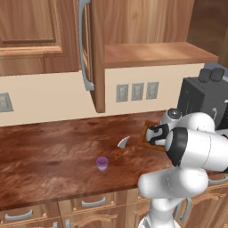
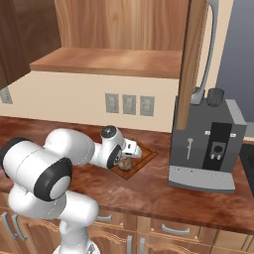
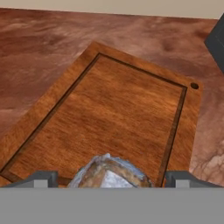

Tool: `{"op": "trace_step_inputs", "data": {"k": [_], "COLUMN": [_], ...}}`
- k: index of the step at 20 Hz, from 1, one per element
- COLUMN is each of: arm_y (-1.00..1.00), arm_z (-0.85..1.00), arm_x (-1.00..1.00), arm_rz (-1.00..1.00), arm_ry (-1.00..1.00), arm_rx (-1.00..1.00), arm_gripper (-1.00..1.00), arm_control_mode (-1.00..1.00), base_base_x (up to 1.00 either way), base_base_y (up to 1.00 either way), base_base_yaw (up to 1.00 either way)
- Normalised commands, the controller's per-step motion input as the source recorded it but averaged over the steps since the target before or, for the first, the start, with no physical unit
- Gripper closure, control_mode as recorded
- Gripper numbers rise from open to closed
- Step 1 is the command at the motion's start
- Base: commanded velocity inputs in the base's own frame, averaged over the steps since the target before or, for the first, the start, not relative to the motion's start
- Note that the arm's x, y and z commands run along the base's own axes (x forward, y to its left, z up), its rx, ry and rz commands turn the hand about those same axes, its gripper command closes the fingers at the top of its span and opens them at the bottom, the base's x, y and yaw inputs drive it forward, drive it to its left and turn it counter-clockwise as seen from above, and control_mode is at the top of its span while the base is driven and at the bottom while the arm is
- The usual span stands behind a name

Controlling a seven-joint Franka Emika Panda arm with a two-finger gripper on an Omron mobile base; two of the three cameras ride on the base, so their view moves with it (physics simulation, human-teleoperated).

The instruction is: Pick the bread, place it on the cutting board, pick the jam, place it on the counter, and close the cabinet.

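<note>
Hand view: gripper (image 3: 109, 177) spread either side of one bread (image 3: 109, 173) over one cutting board (image 3: 118, 118). Left base view adds one jam (image 1: 102, 163) and one knife (image 1: 122, 145) on the counter (image 1: 49, 147).

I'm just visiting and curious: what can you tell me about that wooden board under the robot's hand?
The cutting board is a flat medium-brown wooden rectangle with a dark groove inside its edge and a small dark hole near one corner. It lies on the reddish-brown counter, beside the coffee machine. The bread sits over its near end between the fingertips of the pincer.
</note>
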Motion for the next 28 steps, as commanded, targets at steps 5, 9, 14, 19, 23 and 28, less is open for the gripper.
{"op": "trace_step_inputs", "data": {"k": [5,9,14,19,23,28], "arm_y": [0.00,-0.02,-0.02,-0.03,-0.01,0.00], "arm_z": [0.09,0.26,0.22,0.19,0.14,0.13], "arm_x": [0.00,-0.02,-0.05,-0.08,-0.14,-0.11], "arm_rz": [0.00,0.00,0.00,0.00,0.00,0.00], "arm_ry": [-0.03,-0.09,-0.10,-0.16,-0.18,-0.16], "arm_rx": [0.00,0.00,0.00,0.00,0.00,0.00], "arm_gripper": [-1.00,-1.00,-1.00,-1.00,-1.00,-1.00], "arm_control_mode": [-1.00,-1.00,-1.00,-1.00,-1.00,-1.00], "base_base_x": [0.00,0.00,0.00,0.00,0.00,0.00], "base_base_y": [0.00,0.00,0.00,0.00,0.00,0.00], "base_base_yaw": [0.00,0.00,0.00,0.00,0.00,0.00]}}
